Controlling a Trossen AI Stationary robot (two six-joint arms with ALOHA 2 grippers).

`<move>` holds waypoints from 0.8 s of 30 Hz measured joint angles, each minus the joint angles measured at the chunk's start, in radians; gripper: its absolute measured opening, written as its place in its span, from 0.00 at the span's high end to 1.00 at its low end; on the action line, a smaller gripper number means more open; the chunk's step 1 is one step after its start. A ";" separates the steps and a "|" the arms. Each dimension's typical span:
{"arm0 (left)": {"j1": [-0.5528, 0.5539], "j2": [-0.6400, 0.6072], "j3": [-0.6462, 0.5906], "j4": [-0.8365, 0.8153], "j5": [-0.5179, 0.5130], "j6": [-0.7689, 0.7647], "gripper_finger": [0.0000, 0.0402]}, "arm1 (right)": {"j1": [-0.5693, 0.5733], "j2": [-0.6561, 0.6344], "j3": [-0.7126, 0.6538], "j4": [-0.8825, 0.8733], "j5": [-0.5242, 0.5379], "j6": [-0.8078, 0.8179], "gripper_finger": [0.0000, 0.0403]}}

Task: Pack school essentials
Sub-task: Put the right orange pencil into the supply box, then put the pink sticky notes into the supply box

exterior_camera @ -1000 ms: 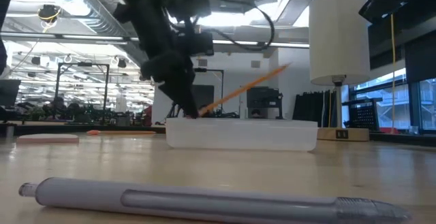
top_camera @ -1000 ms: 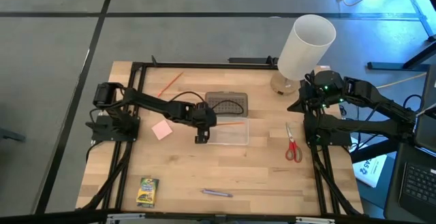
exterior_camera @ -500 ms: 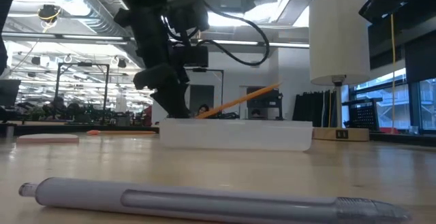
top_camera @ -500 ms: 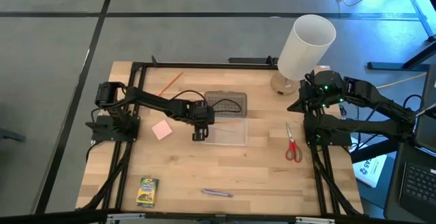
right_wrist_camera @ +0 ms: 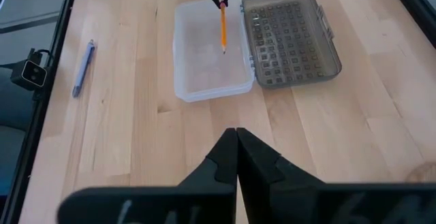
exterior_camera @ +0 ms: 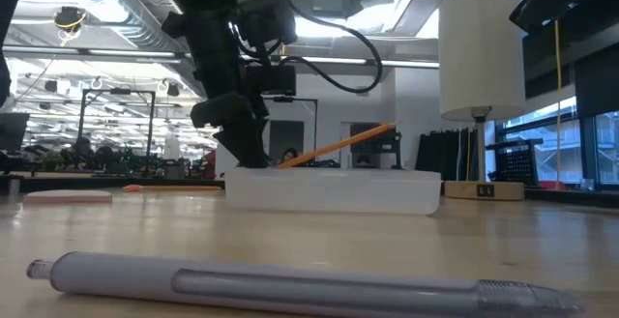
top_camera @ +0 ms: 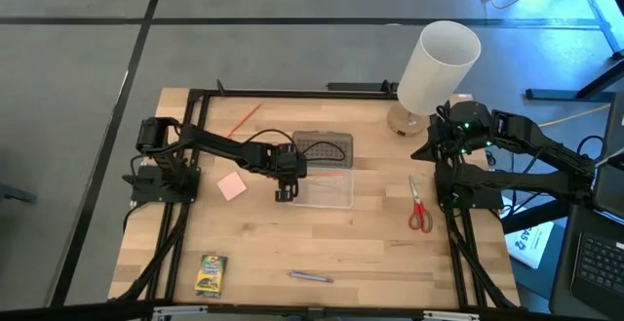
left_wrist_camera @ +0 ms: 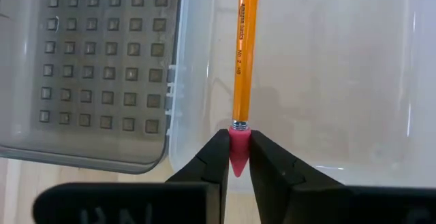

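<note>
Your left gripper [left_wrist_camera: 234, 157] has pulled back toward the case's near wall over the last second, and the orange pencil [left_wrist_camera: 243, 54] it pinches by the pink eraser tip has dropped from a steep tilt to a shallower one. Over the last half second almost nothing moved — it looks settled and close to a release. The fingers are nearly closed on the eraser end, with the shaft running straight out ahead of them over the floor of the clear case [top_camera: 327, 192].

The case's near wall sits right under the fingertips, so lift before you retreat. The open grey lid [left_wrist_camera: 95, 67] lies flat just to one side of the pencil, hinged to the case. Ahead there is bare case floor.

The pink sticky-note pad lies behind the gripper and the second pencil [top_camera: 244, 120] off toward the table's far edge. The right gripper [right_wrist_camera: 236, 157] waits with fingers closed, well apart; the scissors [top_camera: 418, 207] lie near its base.
</note>
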 joint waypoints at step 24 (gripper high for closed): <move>-0.001 0.000 0.000 0.001 0.000 -0.008 0.76 | 0.000 0.000 0.000 -0.001 -0.002 -0.003 0.98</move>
